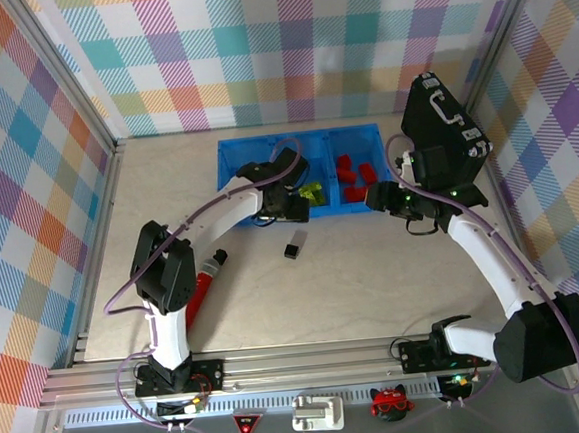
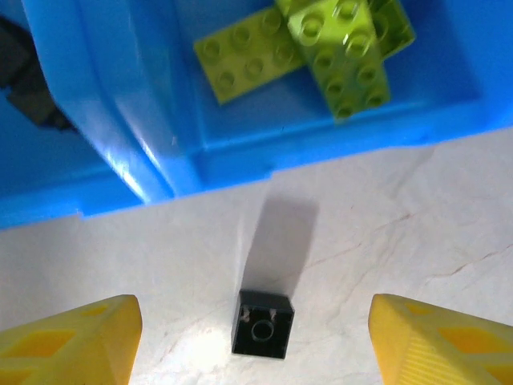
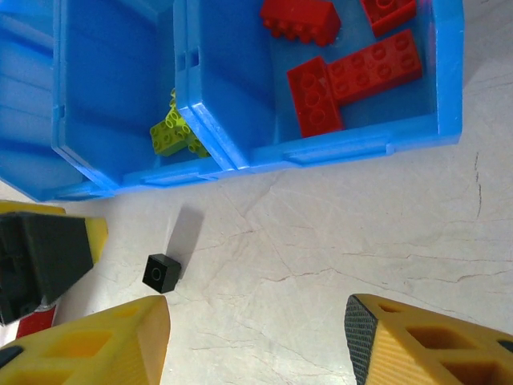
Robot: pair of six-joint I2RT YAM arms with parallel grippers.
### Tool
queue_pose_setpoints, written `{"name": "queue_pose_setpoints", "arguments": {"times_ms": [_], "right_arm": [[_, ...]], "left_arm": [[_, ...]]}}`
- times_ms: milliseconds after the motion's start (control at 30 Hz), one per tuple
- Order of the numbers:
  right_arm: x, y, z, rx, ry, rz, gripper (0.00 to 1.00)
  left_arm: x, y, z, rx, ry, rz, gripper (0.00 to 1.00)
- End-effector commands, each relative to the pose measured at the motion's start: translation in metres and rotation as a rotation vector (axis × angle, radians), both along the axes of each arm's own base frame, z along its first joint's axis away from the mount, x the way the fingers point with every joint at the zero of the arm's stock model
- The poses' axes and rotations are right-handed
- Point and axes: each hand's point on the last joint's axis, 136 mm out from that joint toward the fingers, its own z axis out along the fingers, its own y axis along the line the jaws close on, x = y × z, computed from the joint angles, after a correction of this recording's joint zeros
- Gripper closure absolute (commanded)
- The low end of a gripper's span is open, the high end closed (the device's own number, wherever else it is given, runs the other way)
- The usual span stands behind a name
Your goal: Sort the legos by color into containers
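Observation:
One black lego [image 1: 294, 246] lies on the table in front of the containers [image 1: 226, 151], underside up. My left gripper [image 2: 253, 322] hangs open above it, the brick [image 2: 263, 323] between its yellow fingers [image 2: 76, 341] and untouched. In the top view that gripper [image 1: 293, 212] sits at the front lip of the middle bin. Lime green legos [image 2: 321, 48] lie in the middle bin, red legos [image 3: 353, 72] in the right bin, and black legos [image 2: 28, 88] in the left one. My right gripper [image 3: 256, 321] is open and empty over bare table, right of the black lego [image 3: 161, 272].
A long red cylinder [image 1: 206, 276] with a black tip lies on the table left of the loose brick, beside the left arm. A black hard case [image 1: 443, 129] stands at the back right, close to the right arm. Checked walls enclose the table.

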Motion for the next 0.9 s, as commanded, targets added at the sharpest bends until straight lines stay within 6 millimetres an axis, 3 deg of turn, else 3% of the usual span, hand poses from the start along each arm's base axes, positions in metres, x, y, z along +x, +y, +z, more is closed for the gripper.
{"name": "queue_pose_setpoints", "arguments": {"times_ms": [0,333,600,867], "right_arm": [[0.002,0.004,0.000,0.010,-0.013,0.029,0.39],[0.003,0.004,0.002,0.004,-0.018,0.030,0.39],[0.005,0.005,0.000,0.012,-0.012,0.028,0.38],[0.008,0.007,0.001,0.022,-0.012,0.030,0.38]], "left_arm": [[-0.005,-0.003,0.004,-0.073,-0.006,0.021,0.25],[-0.024,0.001,-0.047,-0.018,0.118,0.005,0.27],[-0.048,0.001,-0.072,0.049,0.162,-0.043,0.29],[-0.055,-0.003,-0.087,0.078,0.178,-0.063,0.31]]}}
